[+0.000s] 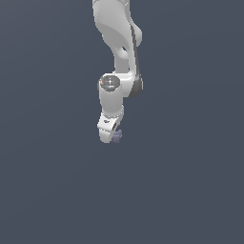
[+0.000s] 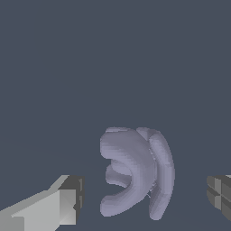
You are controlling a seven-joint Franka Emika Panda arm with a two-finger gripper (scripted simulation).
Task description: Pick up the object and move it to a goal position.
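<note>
Hand [image 2: 144, 198]: fingers [image 2: 67, 198] spread wide, one on each side of the object [image 2: 135, 173], neither touching it; nothing gripped. Object lies between the fingers, at the hand's tip in the exterior view. Judgement: approach not yet complete; further descent, closing, lifting and transfer to goal outstanding. No goal marker visible.

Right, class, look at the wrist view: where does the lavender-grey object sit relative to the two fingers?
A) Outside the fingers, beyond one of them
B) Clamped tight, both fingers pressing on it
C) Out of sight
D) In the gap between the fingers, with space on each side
D: in the wrist view the lavender-grey object lies between the two fingers, and dark background shows on both sides of it, so neither finger touches it.
</note>
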